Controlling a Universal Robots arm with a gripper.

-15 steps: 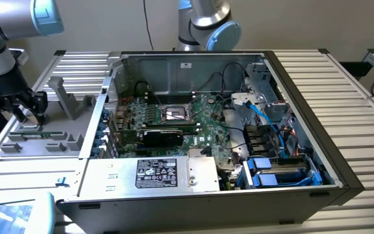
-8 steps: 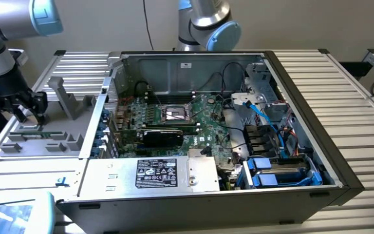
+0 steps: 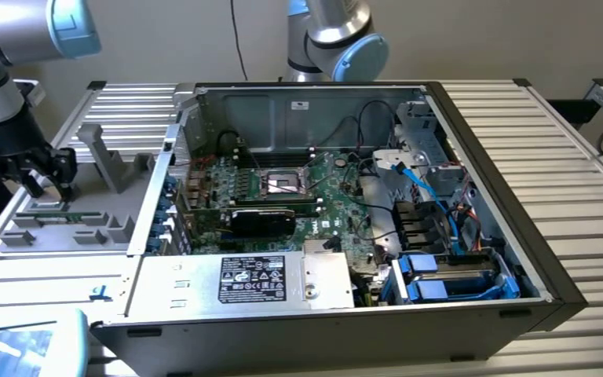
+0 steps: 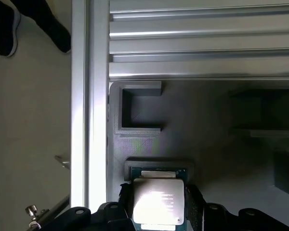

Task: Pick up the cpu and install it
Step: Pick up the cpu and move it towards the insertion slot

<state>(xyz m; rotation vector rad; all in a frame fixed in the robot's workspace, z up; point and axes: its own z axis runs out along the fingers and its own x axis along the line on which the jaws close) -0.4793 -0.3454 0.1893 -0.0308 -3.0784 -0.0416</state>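
Exterior view: ribbed metal table (image 3: 584, 181), open computer case (image 3: 333, 204).

A robotics lab: robot arms (image 3: 9, 47) stand over an opened desktop computer (image 3: 333, 212) on a slatted aluminium workbench (image 3: 564, 157).
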